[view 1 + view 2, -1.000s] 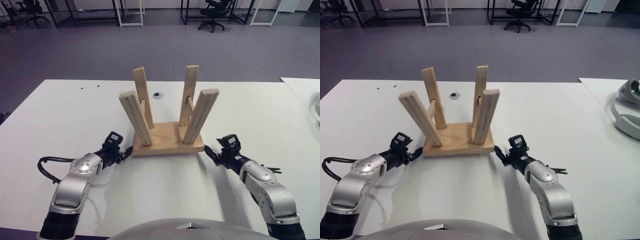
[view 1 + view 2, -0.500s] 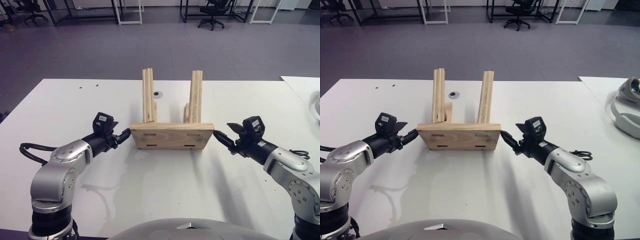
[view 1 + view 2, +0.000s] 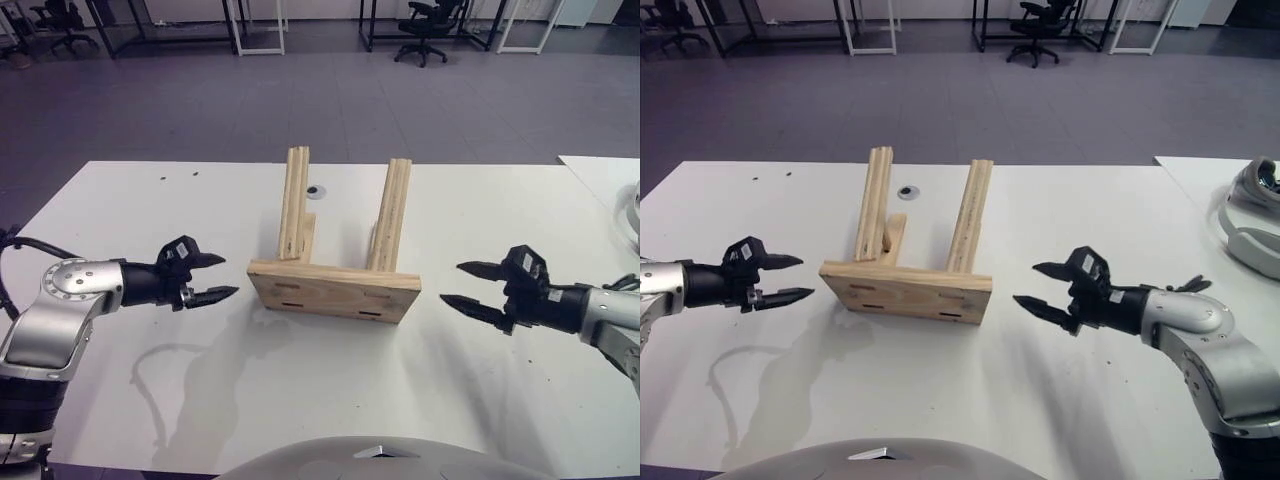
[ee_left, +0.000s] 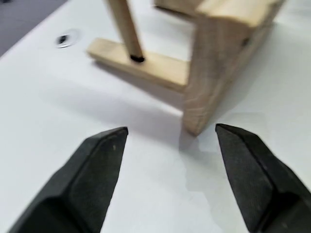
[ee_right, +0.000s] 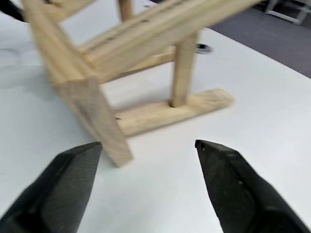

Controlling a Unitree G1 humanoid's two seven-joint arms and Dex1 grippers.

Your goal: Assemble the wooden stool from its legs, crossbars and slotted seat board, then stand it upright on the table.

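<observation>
The assembled wooden stool point(image 3: 334, 292) lies on its side at the middle of the white table point(image 3: 300, 400). Its slotted seat board point(image 3: 905, 292) stands on edge, facing me. The legs point(image 3: 295, 200) point away from me, the lower ones resting flat on the table each joined by an upright crossbar point(image 5: 182, 68) to the leg above it. My left gripper point(image 3: 228, 275) hovers open a short way off the board's left end point(image 4: 228, 58). On the other side, my right gripper point(image 3: 450, 282) is open too, apart from the board's right end point(image 5: 87, 102). Neither gripper touches the stool.
A small round grommet point(image 3: 317, 190) sits in the table behind the stool. A white headset-like object point(image 3: 1252, 215) lies at the far right. The table's far edge point(image 3: 200, 163) runs behind, with grey floor, desks and office chairs beyond.
The stool, upside down a second ago, was turned by both grippers onto its side. Both grippers have since let go of the seat board and drawn outward.
</observation>
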